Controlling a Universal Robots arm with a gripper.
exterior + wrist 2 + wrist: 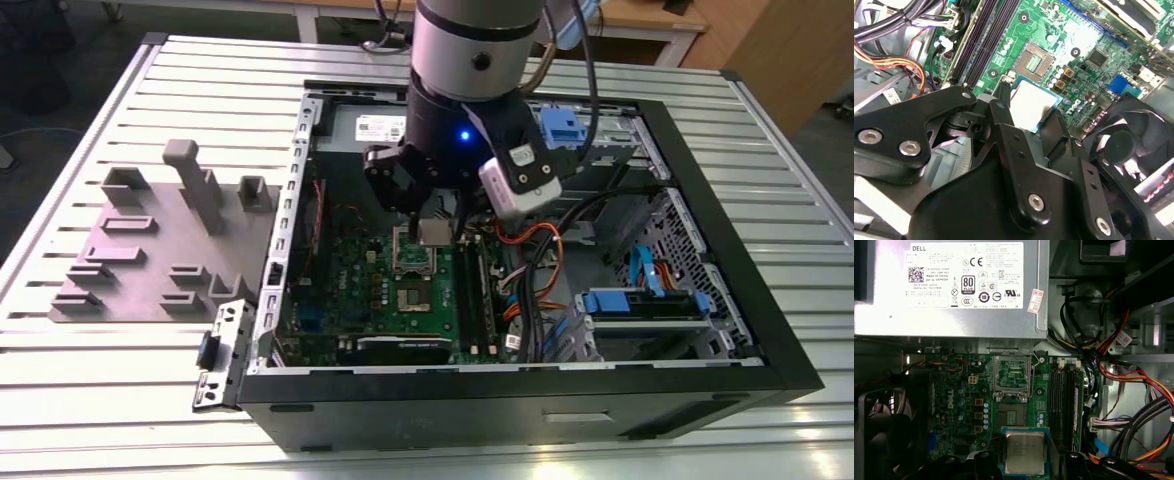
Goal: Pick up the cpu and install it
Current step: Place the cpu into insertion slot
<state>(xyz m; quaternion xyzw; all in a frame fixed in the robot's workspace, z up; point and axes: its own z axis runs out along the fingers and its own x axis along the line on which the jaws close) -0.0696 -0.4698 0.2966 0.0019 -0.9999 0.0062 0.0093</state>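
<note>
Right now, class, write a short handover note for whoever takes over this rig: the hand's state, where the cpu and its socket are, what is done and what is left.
Hand: shut on the cpu, gripping it by two opposite edges, inside the open computer case.
Cpu: raised above the motherboard, metal top up, close by the bare socket.
Done: the cpu has been picked up.
Left: the cpu is not yet seated in the socket.
</note>
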